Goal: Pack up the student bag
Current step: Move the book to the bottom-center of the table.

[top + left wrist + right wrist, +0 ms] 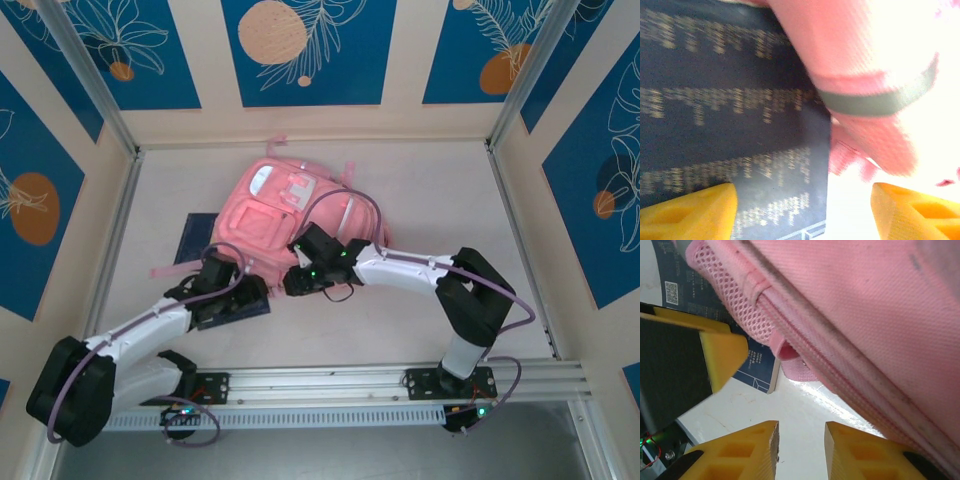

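The student bag [285,215], a big pink backpack, lies flat in the middle of the table. A dark blue book [243,302] with gold print lies at its near left corner, its far end tucked under the bag's edge [855,55]. My left gripper [230,285] hovers over this book [740,125] with its jaws wide open [802,212]; one yellow finger [690,212] is over the cover and the other is off its edge. My right gripper [297,282] sits at the bag's near edge [865,315], open a little [801,442], with bare table between its fingers.
Another dark blue flat book [197,238] lies at the bag's left side. A pink strap [165,270] trails toward the left wall. In the right wrist view the left gripper's yellow finger [722,355] stands close by, over the book's corner [760,372]. Walls enclose the table.
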{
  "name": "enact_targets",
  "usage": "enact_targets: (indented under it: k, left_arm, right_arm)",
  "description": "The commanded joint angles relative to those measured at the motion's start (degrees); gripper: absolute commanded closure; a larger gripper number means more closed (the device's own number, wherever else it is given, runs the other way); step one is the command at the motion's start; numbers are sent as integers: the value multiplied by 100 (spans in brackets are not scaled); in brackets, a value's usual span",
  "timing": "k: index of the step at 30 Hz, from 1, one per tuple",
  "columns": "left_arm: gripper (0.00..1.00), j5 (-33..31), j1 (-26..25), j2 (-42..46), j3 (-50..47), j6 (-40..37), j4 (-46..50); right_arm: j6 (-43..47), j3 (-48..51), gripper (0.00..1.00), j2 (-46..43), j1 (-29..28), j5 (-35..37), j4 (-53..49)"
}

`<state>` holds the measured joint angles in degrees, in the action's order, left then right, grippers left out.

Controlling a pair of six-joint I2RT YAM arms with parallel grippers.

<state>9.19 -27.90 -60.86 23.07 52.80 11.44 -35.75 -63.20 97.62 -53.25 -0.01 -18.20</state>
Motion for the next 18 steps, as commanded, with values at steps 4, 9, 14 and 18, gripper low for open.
enact_targets:
  k: [4, 9, 14, 18]
  left_arm:
    - [37, -551, -66, 1524, 364, -432, 1844]
    - [41, -1170, 501, 1792, 549, -531, 2294]
    - [41, -561, 976, 561, 489, -411, 1391]
    - [40, -324, 988, -149, 563, -582, 852]
  right_arm:
    - [-171, 201, 72, 0, -36, -241, 411]
    - [-394, 239, 80, 103, -45, -296, 647]
    - [-546, 366, 84, -50, -79, -206, 679]
    - [-575, 664, 84, -428, -73, 19, 576]
